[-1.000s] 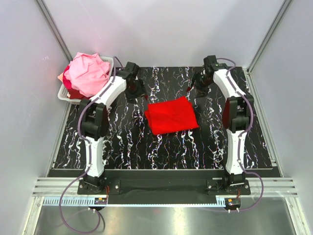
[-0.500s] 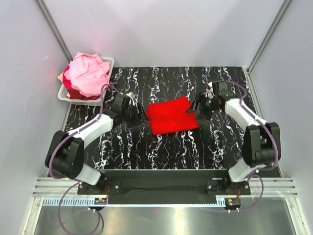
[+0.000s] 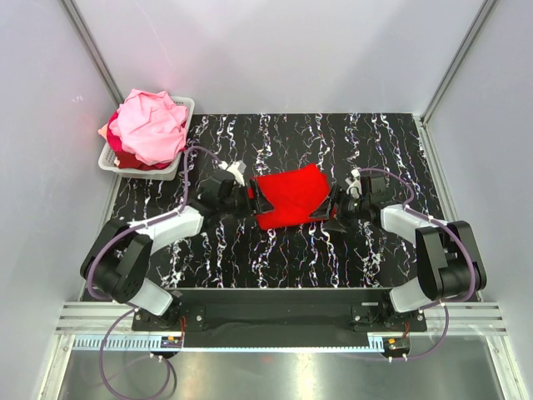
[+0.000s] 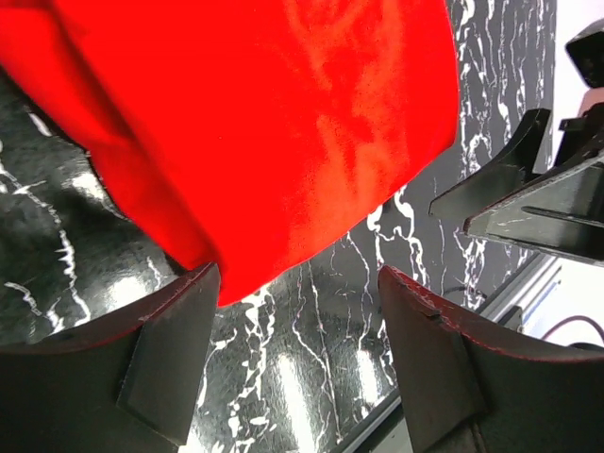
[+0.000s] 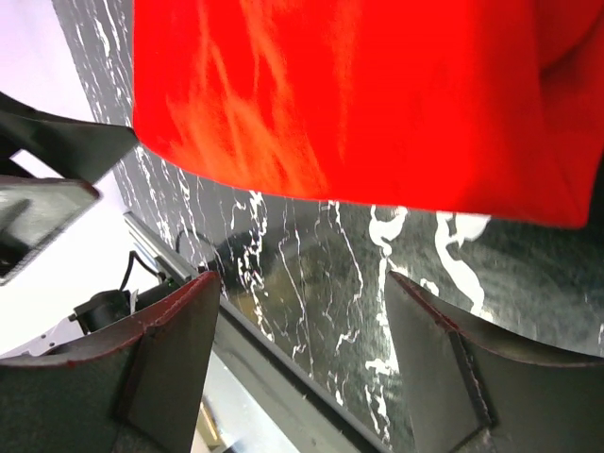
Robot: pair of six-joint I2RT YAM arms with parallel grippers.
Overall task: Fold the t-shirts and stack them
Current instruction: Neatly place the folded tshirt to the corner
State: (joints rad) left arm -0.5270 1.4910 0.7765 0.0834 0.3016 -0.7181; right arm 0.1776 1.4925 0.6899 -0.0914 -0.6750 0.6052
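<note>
1. Nearest, at 6 o'clock on the table [image 3: 208,258], the two arms are bolted down. Both lean in low toward the middle.
2. The red shirt [image 3: 290,196] lies in the middle of the table, folded into an uneven block. Its long way runs from about 9 o'clock to 3 o'clock.
3. The left hand [image 3: 250,198] sits at the shirt's 9 o'clock end, just beside the edge. Its fingers [image 4: 170,359] stand wide apart and hold nothing. The cloth comes right up to one fingertip.
4. The right hand [image 3: 331,206] sits at the shirt's 3 o'clock end. Its fingers [image 5: 453,368] are spread wide too, with nothing between them but the table. The cloth edge lies just past the tips.
5. So one hand waits at each short end, and both are about as near as each other. I think each must go straight in toward the other to catch its own end.
6. Farthest off, at 10 o'clock, the white basket [image 3: 112,160] holds a heap of pink shirts [image 3: 151,125]. The left arm is nearer to it.
</note>
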